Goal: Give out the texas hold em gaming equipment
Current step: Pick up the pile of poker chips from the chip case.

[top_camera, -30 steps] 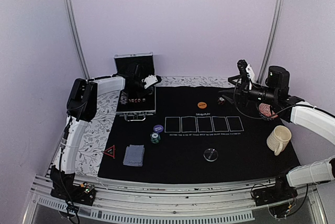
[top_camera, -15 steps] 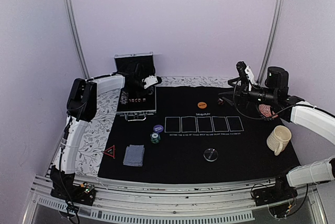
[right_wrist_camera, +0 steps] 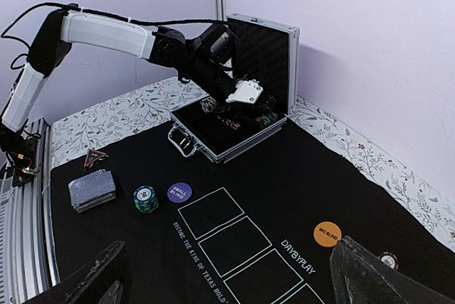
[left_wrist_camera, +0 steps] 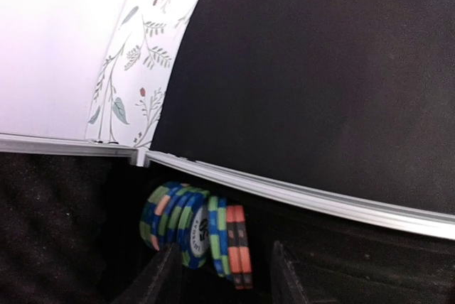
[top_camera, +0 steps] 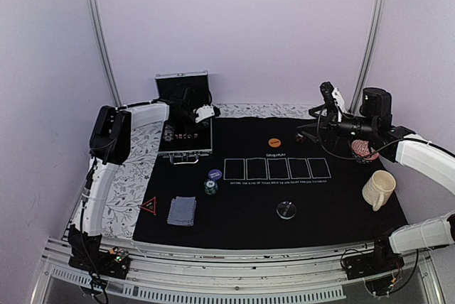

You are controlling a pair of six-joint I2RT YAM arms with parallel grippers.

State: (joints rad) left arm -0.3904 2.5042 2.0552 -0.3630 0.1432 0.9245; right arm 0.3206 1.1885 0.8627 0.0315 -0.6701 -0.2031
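Near edge of the black mat (top_camera: 334, 204): red triangle marker (top_camera: 148, 206) and card deck (top_camera: 182, 211) sit just beside each other at the left, and a round disc (top_camera: 286, 209) lies alone, well to the right.
Mid mat: green chip stack (top_camera: 210, 187) has the blue small-blind button (top_camera: 215, 174) just behind it; the orange big-blind button (top_camera: 274, 143) is past the printed rectangles.
Right gripper (right_wrist_camera: 238, 279): hovering over the far right of the mat, jaws wide apart, holding nothing.
Far left, the case (top_camera: 185, 151): lid up, with a row of chips (left_wrist_camera: 192, 226) standing on edge in the foam, green, blue and orange-black.
Left gripper (left_wrist_camera: 222, 275): down inside the case, fingers parted, tips just short of the row, nothing pinched.
Step in hand: looks like fetching more chips.
Next move: ease forward, bracket a few chips, close, lift clear of the metal rim.
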